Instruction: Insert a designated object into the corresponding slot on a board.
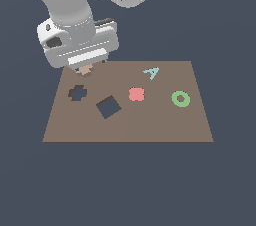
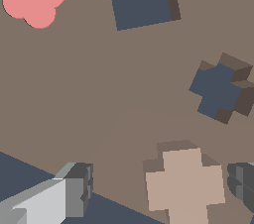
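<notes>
tan cross block between parted fingers

tan plus-shaped block [image 2: 184, 185] lies at the brown board's [image 1: 150, 120] far corner, between the pincer's [image 2: 161, 188] spread fingers [image 2: 74, 191], neither touching. cross-shaped slot [image 1: 77, 92] sits near. the arm hides part of the block in the exterior view.

Lighting: even, moderate, no visible source.
Shadows: faint soft arc on board [image 2: 99, 94] in wrist view; none cast in exterior view.
Glare: none.
Focus: both views uniformly sharp.
Quality: coarse, slightly pixelated edges.
Distortion: none visible at edges.
</notes>
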You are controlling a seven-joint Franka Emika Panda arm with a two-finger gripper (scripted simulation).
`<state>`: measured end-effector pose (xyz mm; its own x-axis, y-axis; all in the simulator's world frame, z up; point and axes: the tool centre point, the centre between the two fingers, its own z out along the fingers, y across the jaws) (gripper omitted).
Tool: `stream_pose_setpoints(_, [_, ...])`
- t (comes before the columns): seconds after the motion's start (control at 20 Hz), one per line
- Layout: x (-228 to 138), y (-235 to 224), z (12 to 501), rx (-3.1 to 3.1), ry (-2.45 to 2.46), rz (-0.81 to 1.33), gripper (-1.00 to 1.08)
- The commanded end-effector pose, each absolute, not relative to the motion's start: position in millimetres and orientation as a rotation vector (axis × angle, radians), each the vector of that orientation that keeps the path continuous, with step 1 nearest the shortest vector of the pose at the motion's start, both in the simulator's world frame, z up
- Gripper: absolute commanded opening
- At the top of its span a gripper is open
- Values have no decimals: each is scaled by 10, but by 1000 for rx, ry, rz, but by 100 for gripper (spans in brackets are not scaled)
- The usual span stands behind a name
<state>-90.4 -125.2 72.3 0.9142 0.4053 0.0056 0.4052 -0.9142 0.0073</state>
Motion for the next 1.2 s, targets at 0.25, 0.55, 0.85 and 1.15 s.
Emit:
stream_pose_setpoints(0.25, [-1005,-1494,560,3045,767,4,100])
stream_pose_setpoints(0.55, [-1030,-1582,504,3037,805,1,100])
stream_pose_setpoints(0.85, [-1031,-1586,478,3038,802,0,100])
stream_pose_setpoints(1.15, [-1029,-1590,325,3036,807,0,100])
